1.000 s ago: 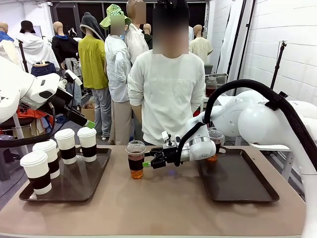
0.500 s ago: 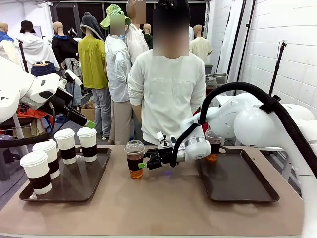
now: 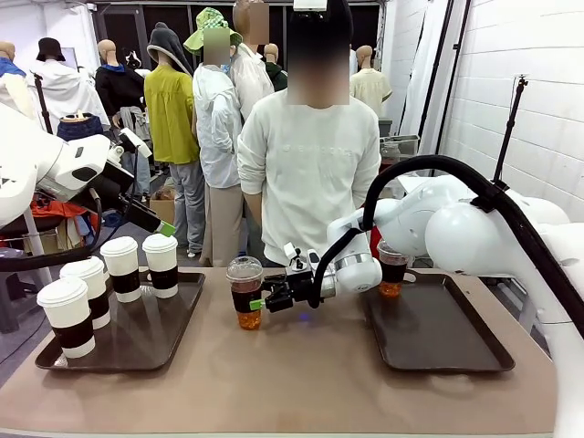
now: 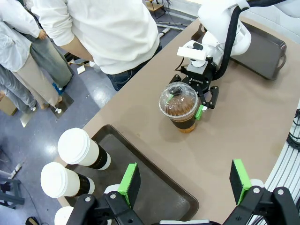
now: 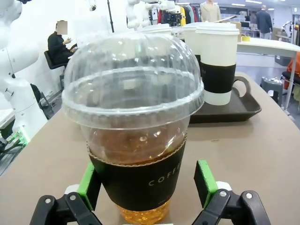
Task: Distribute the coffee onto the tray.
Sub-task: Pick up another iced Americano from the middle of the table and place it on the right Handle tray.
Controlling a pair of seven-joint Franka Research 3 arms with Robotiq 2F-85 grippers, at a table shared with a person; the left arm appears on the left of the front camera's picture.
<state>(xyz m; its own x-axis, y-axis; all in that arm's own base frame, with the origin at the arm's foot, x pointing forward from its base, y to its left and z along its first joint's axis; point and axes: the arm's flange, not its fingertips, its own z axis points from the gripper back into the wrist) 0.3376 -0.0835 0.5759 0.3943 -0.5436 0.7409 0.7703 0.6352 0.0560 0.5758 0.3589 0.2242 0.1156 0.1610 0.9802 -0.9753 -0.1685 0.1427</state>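
One clear dome-lidded cup (image 5: 133, 126) stands upright on the bare table, dead ahead between the wide-spread pads of the right gripper (image 5: 146, 187), the nearer arm; neither pad visibly touches it.

The right arm comes in from the right and reaches across the middle of the table, its wrist turned level so the right gripper (image 3: 259, 302) points left, low over the tabletop. Its jaws stand wide apart — one green pad (image 5: 89, 183) on each side of a clear dome-lidded cup (image 3: 245, 292), not yet pressing it. The left arm is raised at the far left, the left gripper (image 4: 185, 180) aimed down at the table, fingers spread wide, holding nothing.
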